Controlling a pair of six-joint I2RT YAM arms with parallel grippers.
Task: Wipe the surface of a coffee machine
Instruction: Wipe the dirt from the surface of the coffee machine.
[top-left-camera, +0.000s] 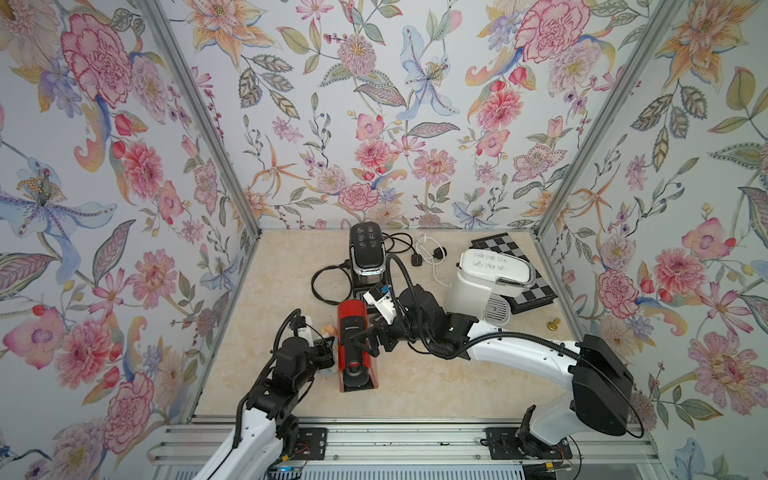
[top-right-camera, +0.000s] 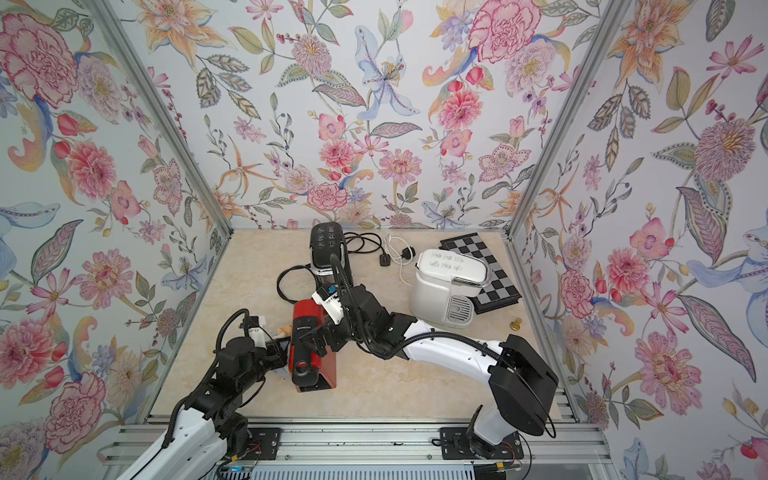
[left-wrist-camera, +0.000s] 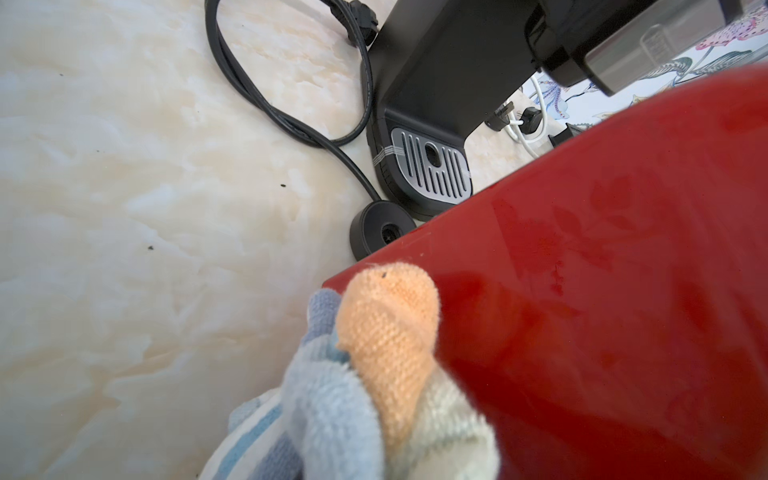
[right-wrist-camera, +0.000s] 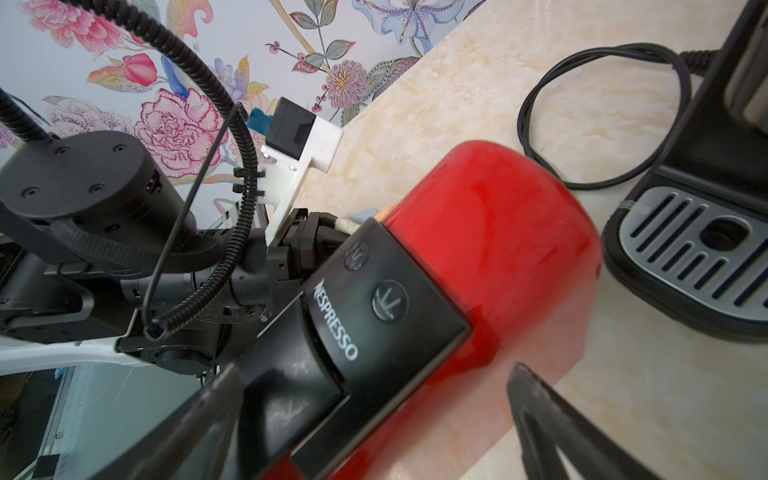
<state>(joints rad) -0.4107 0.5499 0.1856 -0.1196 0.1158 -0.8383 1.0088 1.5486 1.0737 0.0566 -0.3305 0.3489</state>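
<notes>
Tabletop scene seen from the open front of the flower-papered booth. The red coffee machine (top-left-camera: 357, 347) stands on the marble-patterned table (top-left-camera: 419, 386), near its front and left of centre, its black top panel facing upward. The left tool (top-left-camera: 328, 348) is closed tightly on a bunched striped cloth (left-wrist-camera: 386, 353), peach, blue and pale green, which presses against the machine's glossy red left side. The right tool (top-left-camera: 363, 346) reaches in from the opposite side with its jaws spread fully wide above the machine's top panel, gripping nothing; whether a finger touches the casing cannot be told. Behind the red machine stands a black coffee machine (top-left-camera: 365, 253) with a looped black cord (top-left-camera: 318, 286), and to the right a white coffee machine (top-left-camera: 486, 282) sits partly on a chessboard (top-left-camera: 496, 245).
</notes>
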